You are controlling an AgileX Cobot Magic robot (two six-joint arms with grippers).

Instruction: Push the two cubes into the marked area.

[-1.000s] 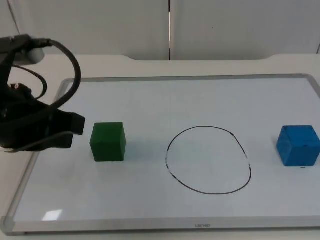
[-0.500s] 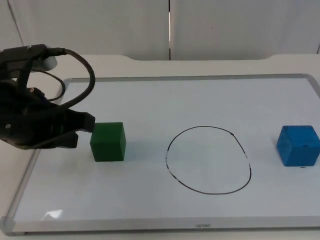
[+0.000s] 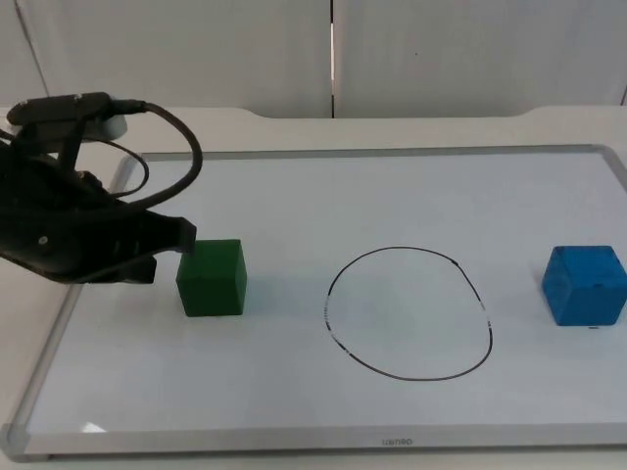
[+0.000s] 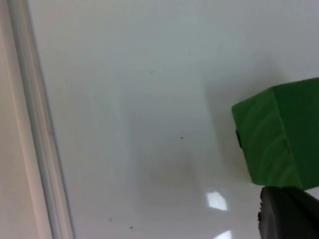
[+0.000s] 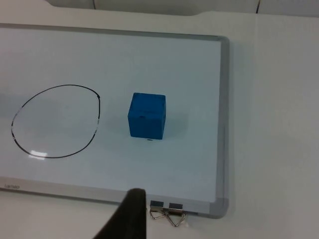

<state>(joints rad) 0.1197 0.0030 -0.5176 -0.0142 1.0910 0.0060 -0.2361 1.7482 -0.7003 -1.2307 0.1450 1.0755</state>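
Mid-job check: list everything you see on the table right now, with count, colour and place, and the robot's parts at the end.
whiteboard: one, white with a grey frame, flat on the table.
marked area: one black drawn oval, mid-board.
green cube: one, on the board, outside the oval toward the left arm.
blue cube: one, on the board, outside the oval toward the right arm.
binder clips: two, metal, on the board's frame.
left hand: black, right beside the green cube, on its side away from the oval.
right hand: black fingertip off the board; this arm waits.

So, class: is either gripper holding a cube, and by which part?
Nothing is held. The left gripper is coming down beside the green cube; the blue cube stands alone.
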